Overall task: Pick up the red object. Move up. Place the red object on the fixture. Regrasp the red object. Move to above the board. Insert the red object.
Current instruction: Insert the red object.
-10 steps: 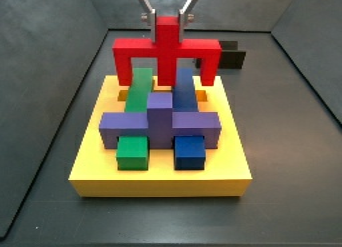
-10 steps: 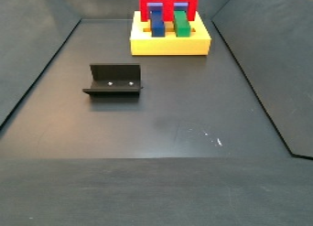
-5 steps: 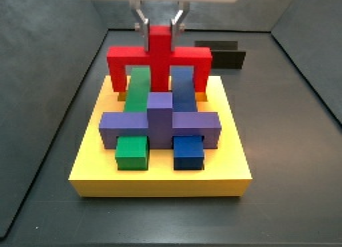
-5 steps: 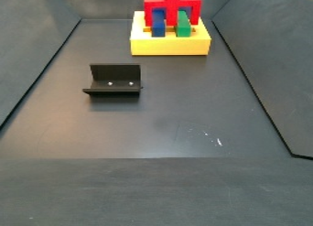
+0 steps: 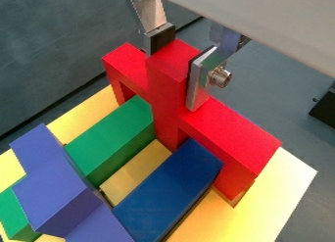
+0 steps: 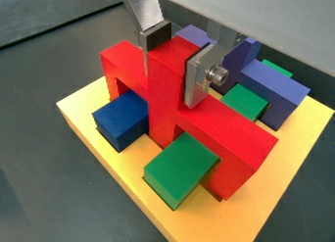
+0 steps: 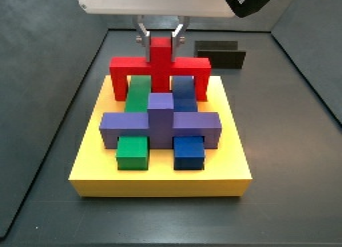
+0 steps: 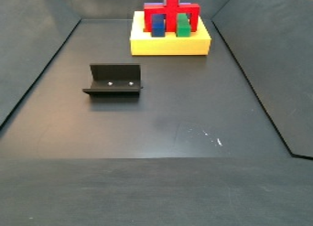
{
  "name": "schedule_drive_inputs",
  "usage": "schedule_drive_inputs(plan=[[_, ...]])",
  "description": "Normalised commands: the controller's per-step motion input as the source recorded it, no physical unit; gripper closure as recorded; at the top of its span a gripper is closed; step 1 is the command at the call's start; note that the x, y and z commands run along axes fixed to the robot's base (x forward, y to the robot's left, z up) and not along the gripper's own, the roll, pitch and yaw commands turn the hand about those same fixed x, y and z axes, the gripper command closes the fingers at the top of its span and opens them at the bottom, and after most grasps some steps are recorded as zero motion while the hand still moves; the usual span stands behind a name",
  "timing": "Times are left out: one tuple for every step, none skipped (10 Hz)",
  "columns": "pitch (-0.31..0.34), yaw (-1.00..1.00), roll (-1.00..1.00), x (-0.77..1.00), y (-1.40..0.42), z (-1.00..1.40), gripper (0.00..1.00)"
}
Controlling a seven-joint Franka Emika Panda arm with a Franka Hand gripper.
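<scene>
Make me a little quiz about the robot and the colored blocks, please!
1. True or false: the gripper is pinching the stem of the red object.
2. What color is the board? A) yellow B) white C) orange
3. Fill in: the fixture on the floor has ______ in it.

Key: 1 true. 2 A. 3 nothing.
</scene>
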Motion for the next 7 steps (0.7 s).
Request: schedule_drive_inputs(plan=[[0.000,-0.17,-0.10,0.08,0.00,-0.18,1.00],[0.000,-0.21,-0.13,0.07,0.00,-0.15,1.00],[0.000,-0.21,-0.14,0.00,0.00,-0.12,1.00],[0.000,-0.14,-0.12,0.00,0.00,-0.15,1.00],[0.000,-0.02,-0.02,0.10,0.04,-0.35,1.00],[0.000,0.00,0.00,0.19,0.00,-0.44,1.00],[-0.031,0.01,0.00,0.23,0.00,-0.52,1.00]])
